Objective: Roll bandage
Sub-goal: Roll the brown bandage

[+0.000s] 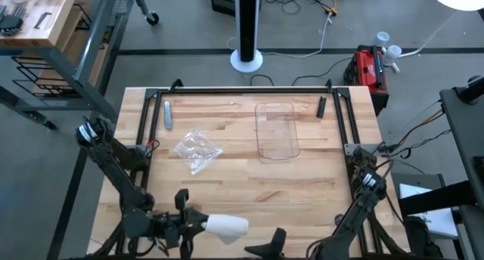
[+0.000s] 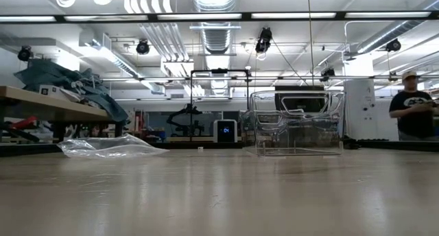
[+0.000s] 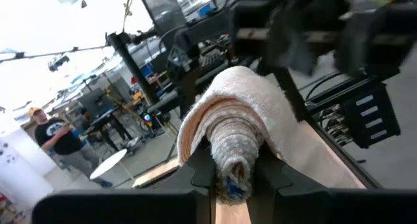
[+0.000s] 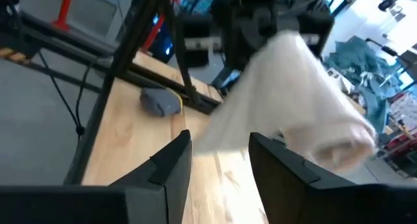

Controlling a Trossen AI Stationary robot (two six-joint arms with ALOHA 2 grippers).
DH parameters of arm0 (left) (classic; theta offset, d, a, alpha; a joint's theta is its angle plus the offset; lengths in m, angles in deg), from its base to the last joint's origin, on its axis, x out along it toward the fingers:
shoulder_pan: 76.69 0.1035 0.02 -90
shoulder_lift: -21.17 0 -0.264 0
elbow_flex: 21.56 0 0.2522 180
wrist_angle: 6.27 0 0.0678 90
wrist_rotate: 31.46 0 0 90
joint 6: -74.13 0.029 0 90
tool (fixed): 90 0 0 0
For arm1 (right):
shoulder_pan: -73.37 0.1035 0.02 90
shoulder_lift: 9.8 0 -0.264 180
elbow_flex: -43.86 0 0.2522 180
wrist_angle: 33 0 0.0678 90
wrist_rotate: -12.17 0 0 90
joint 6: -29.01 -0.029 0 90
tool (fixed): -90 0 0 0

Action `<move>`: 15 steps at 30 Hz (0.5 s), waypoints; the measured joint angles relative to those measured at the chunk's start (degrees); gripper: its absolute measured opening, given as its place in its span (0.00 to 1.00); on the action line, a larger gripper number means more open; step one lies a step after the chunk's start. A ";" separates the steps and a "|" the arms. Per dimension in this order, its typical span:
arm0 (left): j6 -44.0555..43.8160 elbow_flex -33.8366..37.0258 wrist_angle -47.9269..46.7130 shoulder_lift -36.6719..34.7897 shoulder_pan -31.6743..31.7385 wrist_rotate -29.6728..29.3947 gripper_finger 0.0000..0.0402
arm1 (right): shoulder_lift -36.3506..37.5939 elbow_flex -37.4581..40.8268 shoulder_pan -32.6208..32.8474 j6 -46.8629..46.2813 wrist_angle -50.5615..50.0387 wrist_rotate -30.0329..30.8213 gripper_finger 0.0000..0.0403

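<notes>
The bandage (image 1: 228,226) is a whitish roll near the table's front edge, and my left gripper (image 1: 204,224) is shut on its left end. In the left wrist view the roll (image 3: 234,126) reaches away from the fingers, its wound end facing the camera. My right gripper (image 1: 274,240) stands open just right of the roll, by the front edge. In the right wrist view its fingers (image 4: 171,160) frame the blurred roll (image 4: 306,107) without touching it. Neither gripper shows in the low view. My left gripper pinches the roll's wound end (image 3: 233,160) between its two fingers (image 3: 203,168). The fingers lie level and point toward the table's right, in line with the roll. The roll sticks out beyond them toward my right gripper; I cannot tell whether its underside touches the wood.
A crumpled clear wrapper (image 1: 198,151) lies left of centre, and a clear tray (image 1: 277,131) stands behind centre. A grey-blue object (image 1: 167,114) and a black one (image 1: 321,106) lie near the far edge. A person (image 2: 411,105) stands beyond the table.
</notes>
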 joint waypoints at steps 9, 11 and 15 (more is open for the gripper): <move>2.99 -0.37 0.75 -0.04 -1.09 -3.08 0.09 | 0.09 9.94 -1.47 -11.37 -2.63 0.61 0.36; 3.55 -0.37 0.73 -0.04 -1.11 -3.08 0.09 | 0.09 13.57 -2.45 -14.08 -0.59 1.25 0.35; 3.81 -0.37 0.71 -0.04 -1.11 -3.08 0.09 | 0.09 19.82 -3.77 -9.50 11.75 1.92 0.34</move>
